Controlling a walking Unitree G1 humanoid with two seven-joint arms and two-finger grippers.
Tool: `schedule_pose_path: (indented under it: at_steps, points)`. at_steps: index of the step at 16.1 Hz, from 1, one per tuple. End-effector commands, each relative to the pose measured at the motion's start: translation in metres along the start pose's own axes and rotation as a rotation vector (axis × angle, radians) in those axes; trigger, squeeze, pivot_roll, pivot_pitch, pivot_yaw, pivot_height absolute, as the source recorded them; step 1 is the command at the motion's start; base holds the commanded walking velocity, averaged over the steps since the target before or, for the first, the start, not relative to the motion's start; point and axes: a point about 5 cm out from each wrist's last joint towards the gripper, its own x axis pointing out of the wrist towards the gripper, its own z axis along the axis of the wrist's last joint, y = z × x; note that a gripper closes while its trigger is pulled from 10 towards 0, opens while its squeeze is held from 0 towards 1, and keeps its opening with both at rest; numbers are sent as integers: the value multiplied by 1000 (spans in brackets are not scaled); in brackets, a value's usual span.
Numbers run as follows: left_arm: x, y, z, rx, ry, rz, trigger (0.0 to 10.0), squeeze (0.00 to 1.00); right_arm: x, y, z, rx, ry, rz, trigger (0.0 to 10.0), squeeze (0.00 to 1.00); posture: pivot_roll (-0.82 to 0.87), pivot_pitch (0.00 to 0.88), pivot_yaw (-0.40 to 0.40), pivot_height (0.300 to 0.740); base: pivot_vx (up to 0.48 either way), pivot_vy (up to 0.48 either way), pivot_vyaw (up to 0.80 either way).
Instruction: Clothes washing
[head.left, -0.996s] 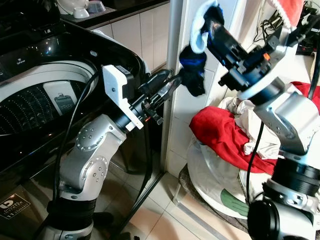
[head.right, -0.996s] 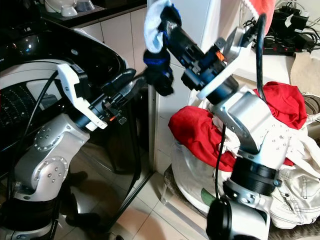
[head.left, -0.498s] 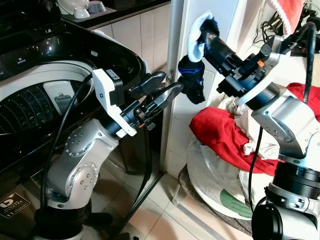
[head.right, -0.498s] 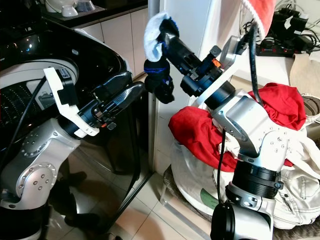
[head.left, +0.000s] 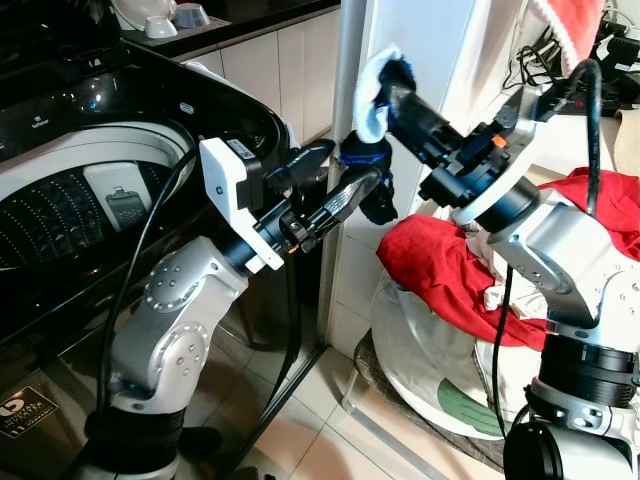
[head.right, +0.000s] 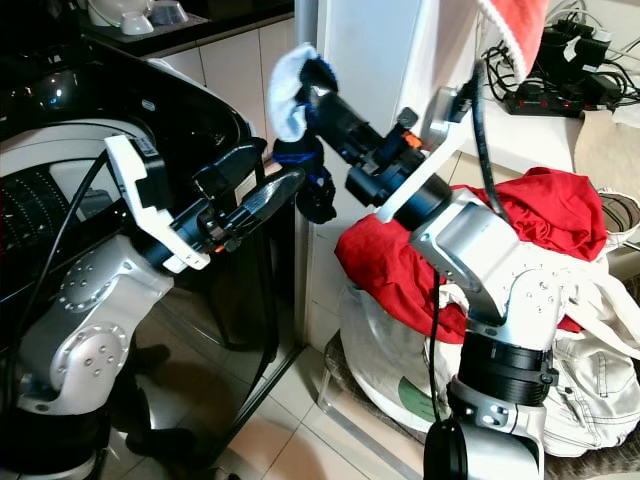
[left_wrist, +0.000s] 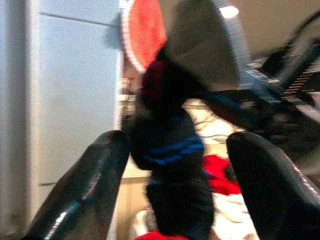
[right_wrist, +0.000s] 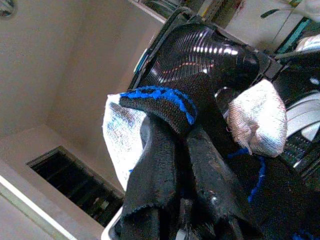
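Note:
My right gripper is raised in front of the white pillar and is shut on a black sock with blue stripes and a white toe. The sock's dark end hangs below the fingers. My left gripper reaches up from the left, open, with its fingertips level with the hanging end. In the left wrist view the sock hangs between the two spread fingers. Whether they touch it I cannot tell. The black top-loading washing machine stands open at the left.
A red garment lies on top of a pile of light clothes in a white laundry bag at the right. A white pillar stands behind the sock. Cables trail down to the tiled floor.
The right arm has carried the sock left and slightly down, towards the washing machine. The left gripper has opened, so its open fingers now flank the sock's hanging end.

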Motion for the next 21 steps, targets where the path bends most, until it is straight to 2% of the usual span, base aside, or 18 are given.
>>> schedule_pose_path:
  at_steps: [1, 5, 7, 8, 10, 11, 12, 13, 21]
  points:
    - [3, 3, 3, 42, -2, 26, 10000, 1000, 2, 4, -3, 2, 4, 13, 0, 0, -87, 0, -14, 740, 0, 0, 0]
    - [6, -5, 1, -37, -19, -35, 10000, 1000, 5, 7, -9, 26, 14, 31, 0, 0, -88, 0, -14, 740, 0, 0, 0]
    - [6, -9, -2, -45, -8, -62, 10000, 1000, 6, 7, -11, 30, 16, 33, 0, 0, -88, 0, -14, 740, 0, 0, 0]
    - [6, -11, -6, -33, 13, -68, 10000, 0, 7, 8, -12, 36, 15, 36, 0, 0, -88, 0, -14, 740, 0, 0, 0]
    - [5, -11, -10, -36, 26, -66, 10000, 0, 8, 9, -13, 42, 16, 42, 0, 0, -88, 0, -14, 740, 0, 0, 0]
    - [5, -10, -11, -44, 26, -56, 8431, 0, 8, 9, -13, 43, 17, 44, 0, 0, -91, 0, -12, 740, 0, 0, 0]
    - [5, -9, -10, -49, 21, -47, 392, 0, 8, 10, -14, 45, 18, 44, 0, 0, -91, 0, -12, 740, 0, 0, 0]
    - [5, -7, -9, -53, 15, -42, 0, 0, 8, 10, -14, 46, 17, 43, 0, 0, -91, 0, -12, 740, 0, 0, 0]
    - [5, -6, -7, -56, -11, -42, 0, 0, 8, 9, -15, 45, 20, 34, 0, 0, -92, 0, -12, 740, 0, 0, 0]
